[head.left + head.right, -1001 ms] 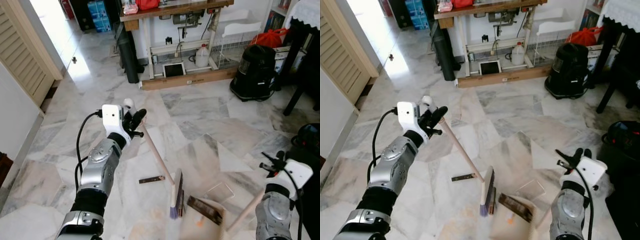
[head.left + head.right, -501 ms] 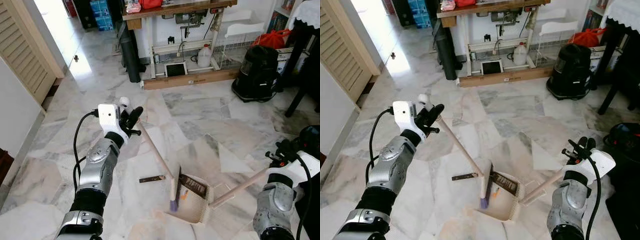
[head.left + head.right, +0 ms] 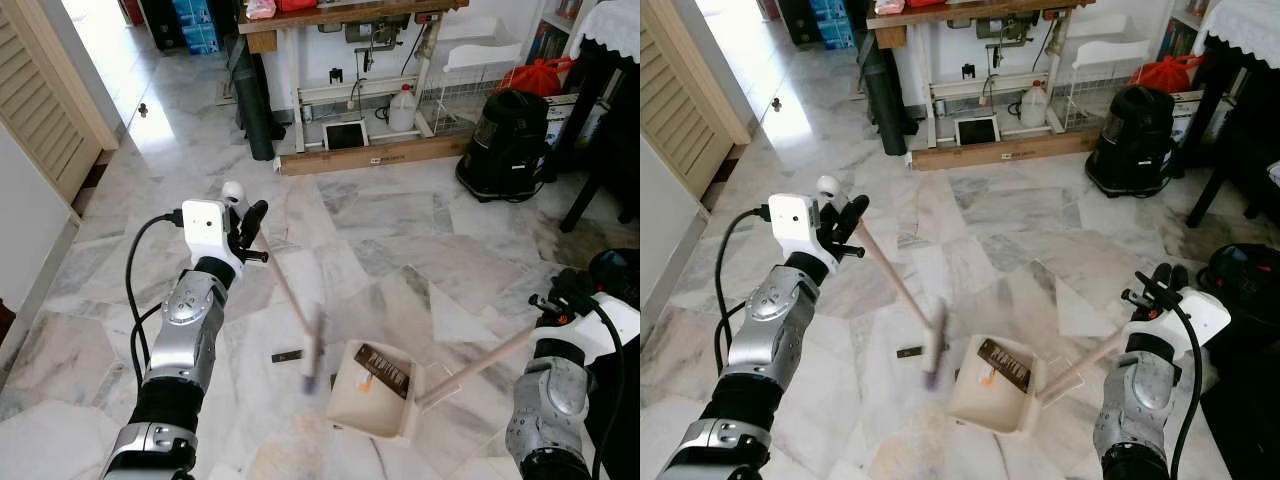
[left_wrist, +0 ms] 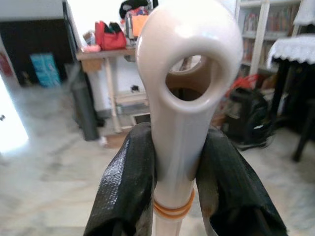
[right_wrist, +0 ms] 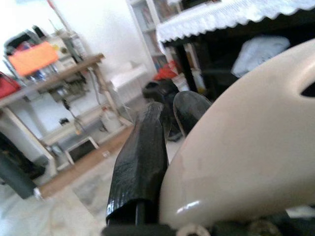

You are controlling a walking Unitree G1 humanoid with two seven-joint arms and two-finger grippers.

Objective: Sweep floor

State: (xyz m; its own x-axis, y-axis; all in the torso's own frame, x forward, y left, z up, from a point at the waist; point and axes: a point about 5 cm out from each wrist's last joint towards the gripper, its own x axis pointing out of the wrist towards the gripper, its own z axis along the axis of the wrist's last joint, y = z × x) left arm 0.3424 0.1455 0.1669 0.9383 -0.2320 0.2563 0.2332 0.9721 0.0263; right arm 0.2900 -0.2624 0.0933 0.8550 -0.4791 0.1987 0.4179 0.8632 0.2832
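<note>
Gripping the broom (image 3: pixel 285 292) at its handle tip, your left gripper (image 3: pixel 243 222) is swinging a light, stiff tool; your right gripper (image 3: pixel 556 300) is clamping the dustpan (image 3: pixel 372 390) handle, pan resting on the floor.

No text, label, brand, number or sign can be read anywhere in these views. The blue boxes (image 3: pixel 196 22) at the far end of the floor carry printing, but it is too small and blurred to make out, and a pale sticker on the long wooden plank (image 3: pixel 378 158) under the counter is likewise illegible.
</note>
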